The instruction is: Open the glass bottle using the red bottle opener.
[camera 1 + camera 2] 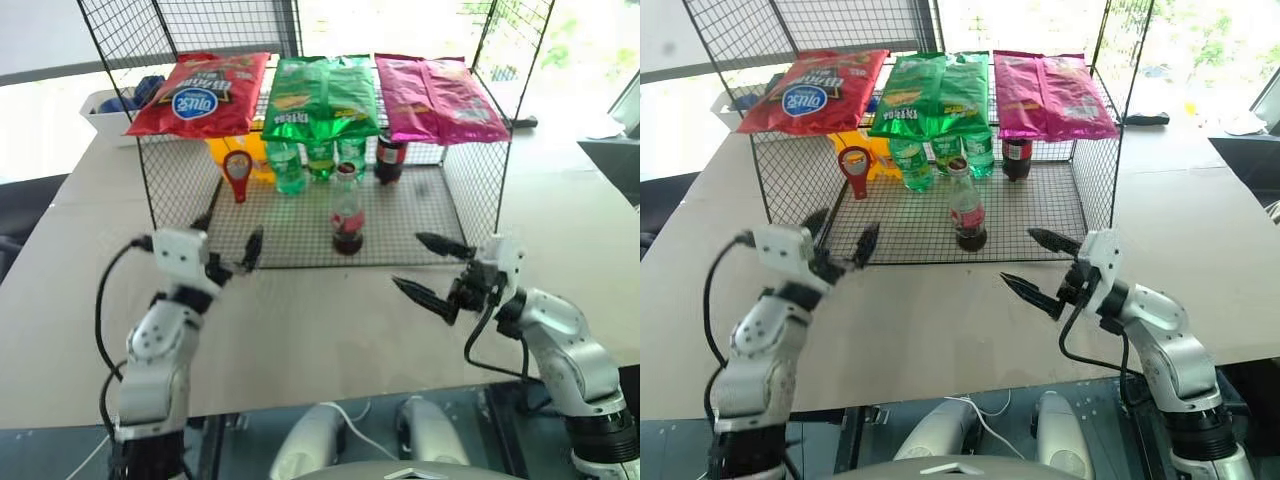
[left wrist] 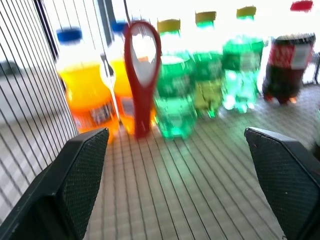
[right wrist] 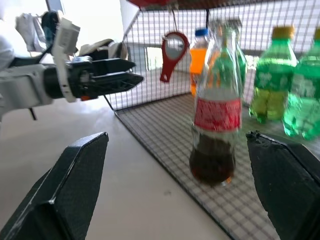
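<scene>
The glass bottle [image 1: 347, 222] stands upright near the front edge of the wire rack floor [image 1: 300, 240]. It has dark cola in its lower part and a red label [image 3: 217, 115]. The red bottle opener [image 1: 237, 172] hangs ring-up inside the rack at the left, in front of the orange bottles [image 2: 85, 85]. My left gripper [image 1: 228, 240] is open at the rack's front left corner, pointing in toward the opener [image 2: 141, 75]. My right gripper [image 1: 410, 262] is open in front of the rack, right of the bottle and apart from it.
A red, a green and a pink chip bag [image 1: 320, 95] lie on the rack's top. Green soda bottles [image 1: 305, 160] and a dark cola bottle [image 1: 389, 158] stand at the back. The beige table [image 1: 320, 330] stretches in front of the rack.
</scene>
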{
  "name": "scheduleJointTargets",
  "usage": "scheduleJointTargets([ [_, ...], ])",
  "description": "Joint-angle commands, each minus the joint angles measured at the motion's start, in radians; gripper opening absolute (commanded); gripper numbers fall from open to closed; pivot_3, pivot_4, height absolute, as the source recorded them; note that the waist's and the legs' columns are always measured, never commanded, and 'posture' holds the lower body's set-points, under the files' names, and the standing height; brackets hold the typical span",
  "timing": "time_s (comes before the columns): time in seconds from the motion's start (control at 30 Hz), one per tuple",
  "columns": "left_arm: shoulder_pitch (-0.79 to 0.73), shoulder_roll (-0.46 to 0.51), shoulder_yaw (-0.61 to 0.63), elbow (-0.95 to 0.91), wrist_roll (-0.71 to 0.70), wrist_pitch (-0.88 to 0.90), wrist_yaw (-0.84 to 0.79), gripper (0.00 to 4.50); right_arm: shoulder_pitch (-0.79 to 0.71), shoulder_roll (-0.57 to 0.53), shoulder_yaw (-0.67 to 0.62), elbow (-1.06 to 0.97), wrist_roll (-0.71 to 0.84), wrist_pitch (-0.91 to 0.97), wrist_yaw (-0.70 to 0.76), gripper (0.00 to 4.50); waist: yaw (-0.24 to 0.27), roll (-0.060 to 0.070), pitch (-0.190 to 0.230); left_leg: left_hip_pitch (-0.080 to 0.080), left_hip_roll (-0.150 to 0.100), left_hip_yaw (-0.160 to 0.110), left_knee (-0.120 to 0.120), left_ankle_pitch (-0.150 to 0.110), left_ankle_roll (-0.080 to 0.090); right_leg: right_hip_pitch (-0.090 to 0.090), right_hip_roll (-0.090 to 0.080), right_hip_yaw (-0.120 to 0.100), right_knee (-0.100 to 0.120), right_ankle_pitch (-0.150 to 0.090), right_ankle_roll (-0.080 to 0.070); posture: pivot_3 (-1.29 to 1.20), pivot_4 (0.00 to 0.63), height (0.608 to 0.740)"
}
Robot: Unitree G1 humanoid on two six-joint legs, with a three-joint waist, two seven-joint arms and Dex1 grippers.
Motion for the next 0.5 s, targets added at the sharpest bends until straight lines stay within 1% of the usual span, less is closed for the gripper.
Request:
scheduleJointTargets([
  [0.03,-0.079,0.034,0.023,0.074,0.008,-0.006,0.003,4.50,-0.029,0.011,-0.006,-0.043,0.033,0.023,-0.022,4.46,0.000,0.000,0.000,0.000,0.000,0.000,0.000,0.000,0.000,0.000,0.000,0.000,0.000,0.000,0.000,0.00,0.150,0.734],
  [0.27,-0.227,0.062,0.031,0.231,0.027,-0.034,0.018,4.50,-0.045,0.027,-0.010,-0.048,0.026,0.018,-0.043,4.46,-0.001,0.000,0.000,-0.001,0.000,-0.002,0.000,0.000,0.000,-0.001,0.001,-0.001,0.000,0.000,0.000,0.00,0.150,0.734],
  [0.5,-0.384,0.051,-0.018,0.478,0.067,-0.120,-0.011,4.50,-0.033,0.044,-0.002,-0.048,0.002,0.000,-0.063,4.46,-0.001,0.000,0.000,-0.001,-0.001,-0.003,0.000,0.000,0.000,-0.001,0.001,-0.003,0.000,0.000,0.000,0.00,0.150,0.734],
])
